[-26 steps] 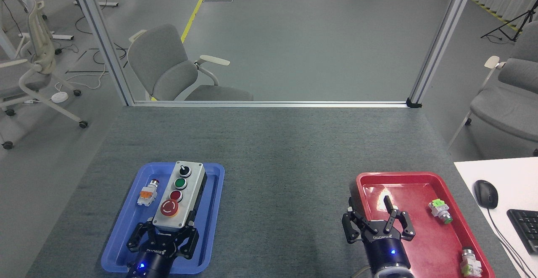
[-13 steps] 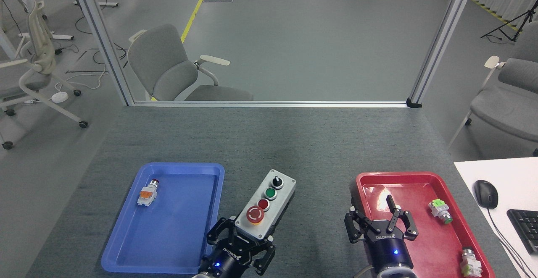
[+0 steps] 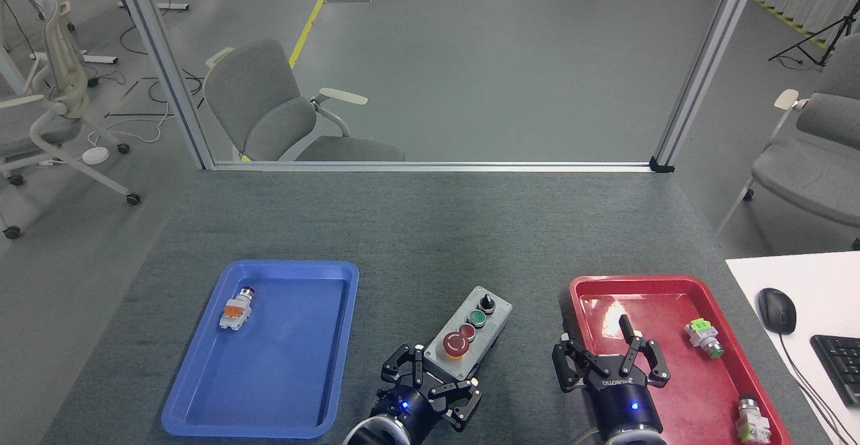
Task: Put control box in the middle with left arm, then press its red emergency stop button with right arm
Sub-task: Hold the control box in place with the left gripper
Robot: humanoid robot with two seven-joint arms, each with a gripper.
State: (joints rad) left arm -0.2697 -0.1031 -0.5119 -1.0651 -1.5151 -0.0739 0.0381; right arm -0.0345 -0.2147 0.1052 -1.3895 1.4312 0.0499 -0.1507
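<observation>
The control box point(image 3: 468, 335) sits on the bare table point(image 3: 430, 230) between two trays — one tray point(image 3: 201, 391) to its left holding a small push-button part point(image 3: 236, 310), the other tray point(image 3: 678, 391) to its right holding two parts point(image 3: 703, 337) point(image 3: 752, 421). Behind the table stands a chair point(image 3: 282, 112).

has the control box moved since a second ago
Yes. The control box left the blue tray and went right, onto the bare tabletop toward the red tray.
</observation>
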